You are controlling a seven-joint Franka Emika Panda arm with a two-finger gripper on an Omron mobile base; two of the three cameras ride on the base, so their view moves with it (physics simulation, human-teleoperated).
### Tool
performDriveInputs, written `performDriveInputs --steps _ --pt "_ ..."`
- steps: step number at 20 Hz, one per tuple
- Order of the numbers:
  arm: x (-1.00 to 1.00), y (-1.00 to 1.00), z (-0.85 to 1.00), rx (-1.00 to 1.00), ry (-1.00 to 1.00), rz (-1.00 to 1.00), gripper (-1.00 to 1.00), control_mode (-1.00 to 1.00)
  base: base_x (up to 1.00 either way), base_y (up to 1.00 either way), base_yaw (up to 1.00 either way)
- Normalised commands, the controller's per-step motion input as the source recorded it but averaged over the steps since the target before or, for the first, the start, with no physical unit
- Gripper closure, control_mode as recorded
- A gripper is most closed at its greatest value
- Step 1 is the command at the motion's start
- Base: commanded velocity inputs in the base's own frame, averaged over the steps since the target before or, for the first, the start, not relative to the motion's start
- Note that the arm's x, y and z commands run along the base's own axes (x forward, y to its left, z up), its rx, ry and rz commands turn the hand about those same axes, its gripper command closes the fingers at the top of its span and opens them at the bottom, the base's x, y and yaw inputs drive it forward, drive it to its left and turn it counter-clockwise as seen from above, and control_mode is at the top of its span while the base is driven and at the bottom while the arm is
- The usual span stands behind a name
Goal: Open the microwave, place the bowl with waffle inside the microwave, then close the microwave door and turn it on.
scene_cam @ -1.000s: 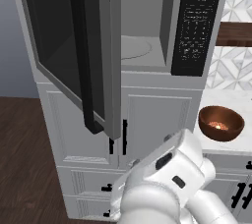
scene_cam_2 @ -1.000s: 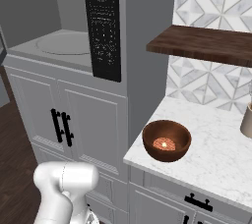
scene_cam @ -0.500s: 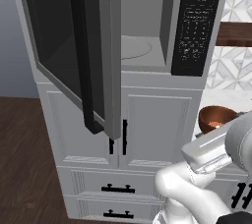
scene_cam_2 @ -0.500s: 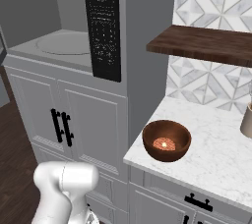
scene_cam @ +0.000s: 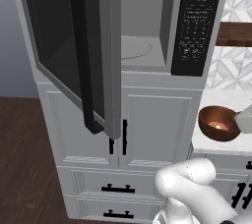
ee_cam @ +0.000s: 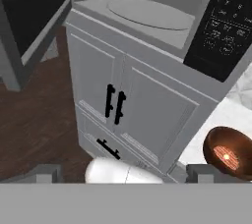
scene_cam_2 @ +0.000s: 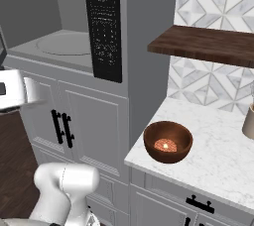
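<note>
The microwave (scene_cam: 142, 51) stands with its microwave door (scene_cam: 64, 51) swung wide to the left, so the grey cavity and round turntable (ee_cam: 147, 14) are bare. Its black keypad (scene_cam_2: 104, 27) runs down the right side. The reddish-brown bowl (scene_cam_2: 167, 141) sits on the marble counter to the right of the microwave, with the orange waffle (scene_cam_2: 165, 145) inside it. My gripper (ee_cam: 126, 173) is open and holds nothing. It hangs in front of the cabinets and looks at the cavity, with the bowl (ee_cam: 229, 152) at its lower right. The bowl (scene_cam: 216, 122) also sits by the right edge.
White cabinets with black handles (scene_cam: 124, 137) and drawers fill the space under the microwave. The marble counter (scene_cam_2: 218, 145) runs right, with a wooden shelf (scene_cam_2: 208, 44) above it and a beige item (scene_cam_2: 248, 121) at its far end. Dark wood floor (scene_cam: 24, 159) lies left.
The arm has swung up and to the right, from low in front of the cabinets toward the bowl's side. The bowl and the door have not moved.
</note>
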Motion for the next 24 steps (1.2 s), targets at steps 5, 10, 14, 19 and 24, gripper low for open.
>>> performDriveInputs --steps 5,10,14,19,24 --pt "0.32 -0.26 0.00 0.70 0.05 -0.10 -1.00 -1.00 0.00 0.00 0.00" --pt "0.17 0.51 -0.14 0.61 0.00 -0.37 -1.00 -1.00 0.00 0.00 0.00" --pt "0.20 0.56 -0.25 0.57 0.10 -0.43 -1.00 -1.00 0.00 0.00 0.00" --pt "0.72 0.03 -0.02 0.62 0.38 -0.02 -1.00 -1.00 0.00 0.00 0.00" --pt "0.92 0.17 -0.11 0.38 0.50 0.24 -1.00 -1.00 0.00 0.00 0.00"
